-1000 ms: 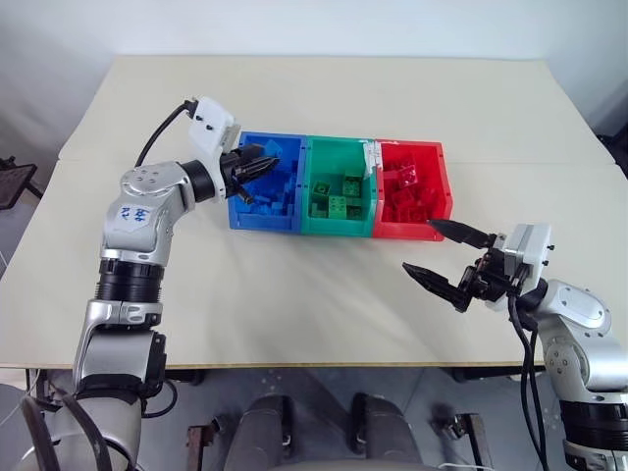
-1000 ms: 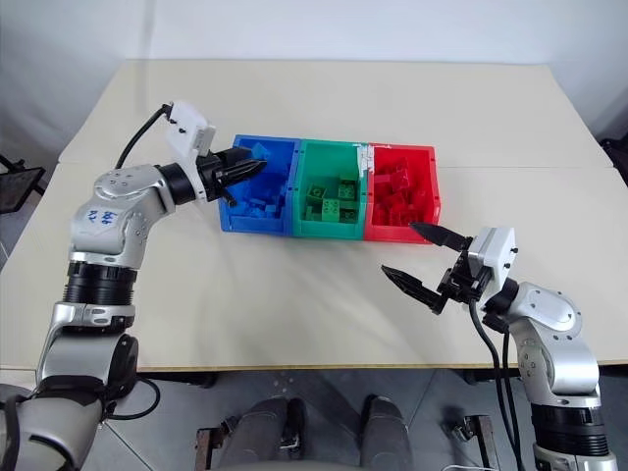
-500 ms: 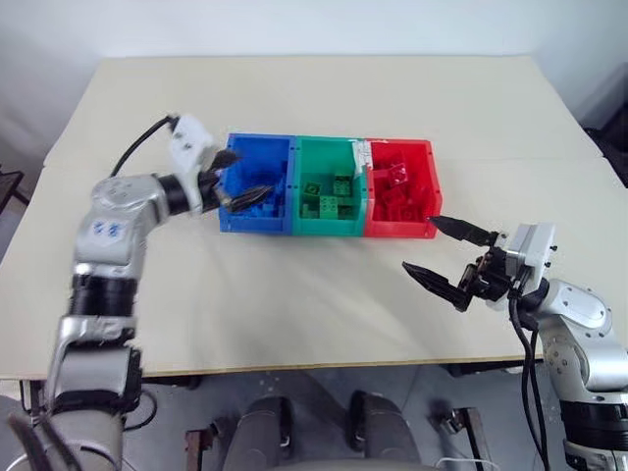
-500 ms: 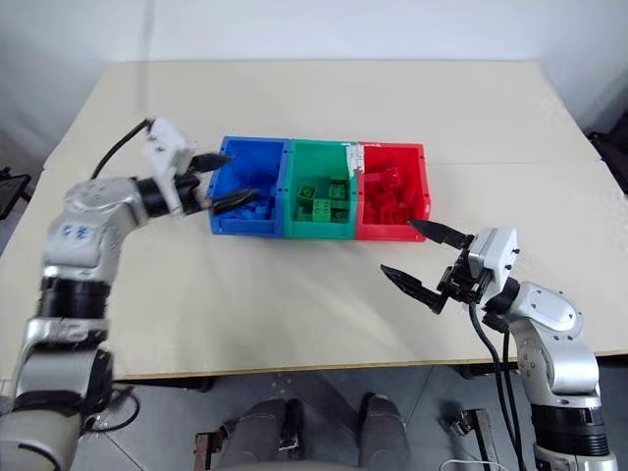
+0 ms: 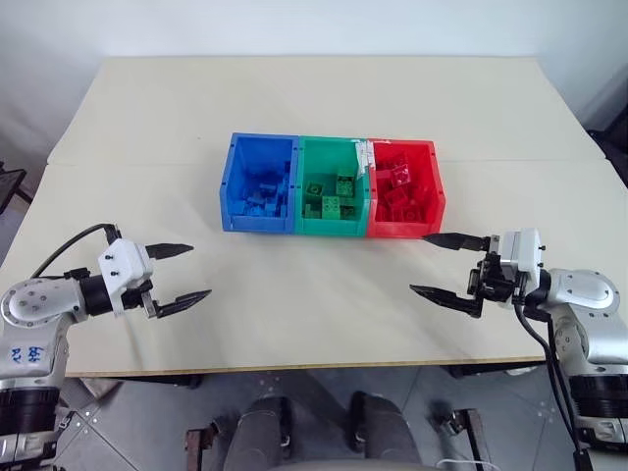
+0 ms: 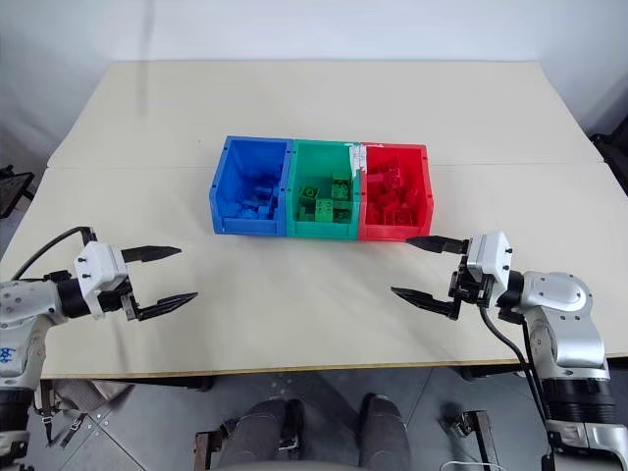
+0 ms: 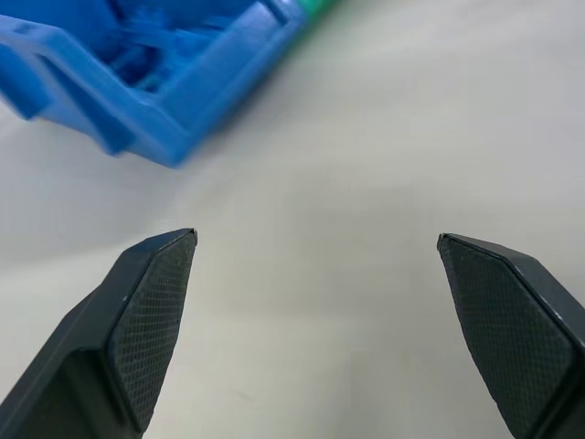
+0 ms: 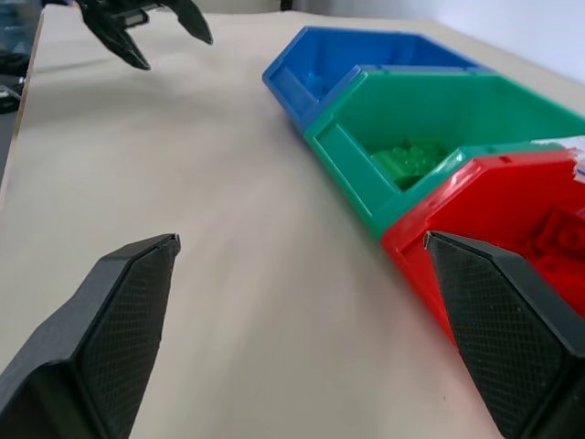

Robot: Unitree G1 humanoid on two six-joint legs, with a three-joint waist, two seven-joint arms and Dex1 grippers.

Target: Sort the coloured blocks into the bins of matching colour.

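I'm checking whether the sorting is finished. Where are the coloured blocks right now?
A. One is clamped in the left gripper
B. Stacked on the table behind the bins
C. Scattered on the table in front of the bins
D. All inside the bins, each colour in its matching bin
D: blue blocks lie in the blue bin, green blocks in the green bin, red blocks in the red bin; the left gripper hangs open and holds nothing.
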